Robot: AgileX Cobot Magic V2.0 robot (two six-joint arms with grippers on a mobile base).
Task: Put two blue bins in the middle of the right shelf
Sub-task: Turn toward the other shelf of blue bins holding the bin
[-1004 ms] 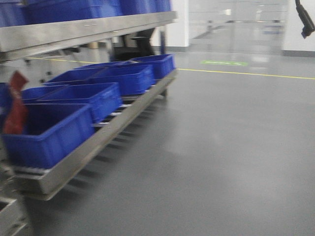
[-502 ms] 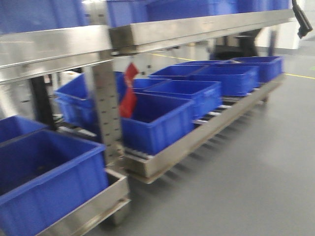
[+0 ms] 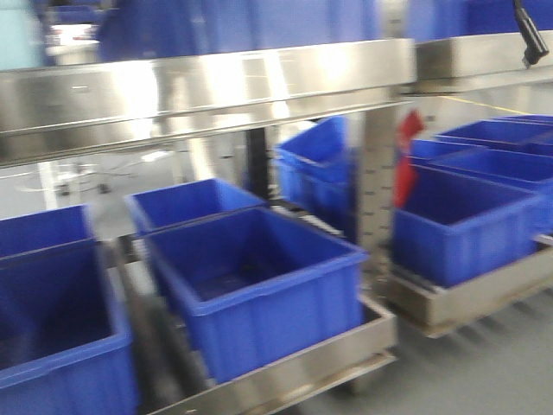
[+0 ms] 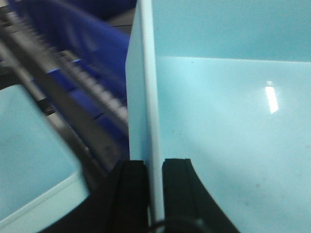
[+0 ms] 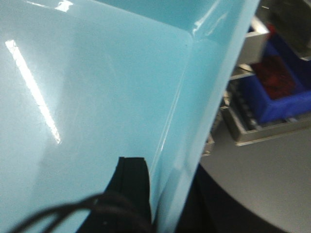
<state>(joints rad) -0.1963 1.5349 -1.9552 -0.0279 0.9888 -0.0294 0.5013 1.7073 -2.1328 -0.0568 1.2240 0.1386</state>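
Observation:
The left wrist view shows my left gripper [image 4: 155, 194] shut on the upright wall of a pale blue bin [image 4: 223, 121], one black finger on each side of the rim. My right gripper [image 5: 163, 194] is shut on another wall of a pale blue bin [image 5: 97, 97]; one finger [image 5: 133, 182] lies inside and the other is a dark shape behind the wall. In the front view, neither gripper shows. A steel shelf beam [image 3: 207, 86] crosses the frame, with dark blue bins [image 3: 259, 285] on the low roller level beneath it.
A perforated steel post [image 3: 378, 190] stands right of centre, with a red tag [image 3: 408, 160] beside it. More blue bins [image 3: 467, 225] fill the rack to the right and the level above the beam. Grey floor [image 3: 501, 372] lies at the lower right.
The front view has swung left along the racks: the red tag and post slid from the left edge to right of centre, and the open floor has almost left the frame.

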